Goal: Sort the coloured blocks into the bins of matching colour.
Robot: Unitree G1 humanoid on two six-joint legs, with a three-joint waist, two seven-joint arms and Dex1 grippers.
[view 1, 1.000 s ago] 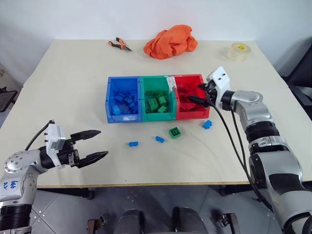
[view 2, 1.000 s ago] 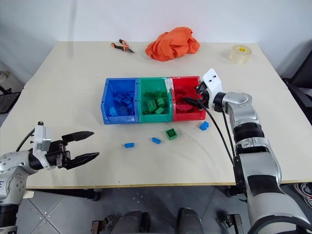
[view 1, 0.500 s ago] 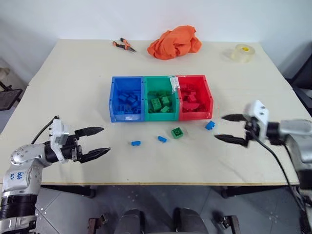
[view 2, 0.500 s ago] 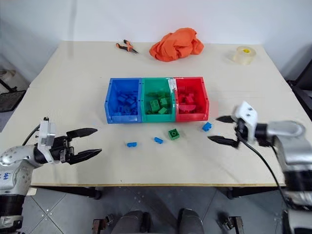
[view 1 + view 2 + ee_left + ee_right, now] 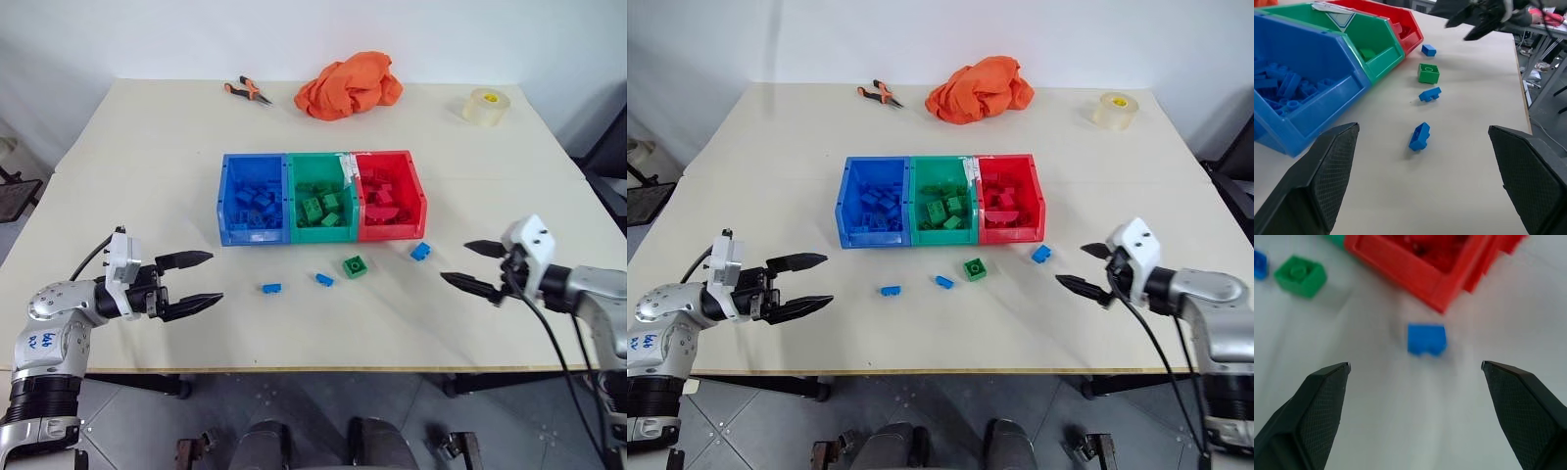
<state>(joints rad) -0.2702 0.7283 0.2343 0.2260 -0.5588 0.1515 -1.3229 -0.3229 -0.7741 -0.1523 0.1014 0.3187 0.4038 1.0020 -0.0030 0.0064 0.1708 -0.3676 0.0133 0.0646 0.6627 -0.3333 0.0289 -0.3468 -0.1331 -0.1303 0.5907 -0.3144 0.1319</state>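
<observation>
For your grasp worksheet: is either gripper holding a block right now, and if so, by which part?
Nothing is held. The left gripper and the right gripper are both open and empty above the table, with four loose blocks lying in front of the bins.

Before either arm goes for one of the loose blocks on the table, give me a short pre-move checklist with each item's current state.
1. Right end effector open and empty: ok.
2. Left end effector open and empty: ok.
3. Blue block nearest the right end effector lies free on the table, apart from the red bin: ok.
4. Blocks left to sort in front of the bins: green block and two more small blue blocks: not ok, unsorted.
5. Blue bin open-topped with room: ok.
6. Pliers, orange cloth and tape roll sit behind the bins, away from the blocks: ok.
</observation>
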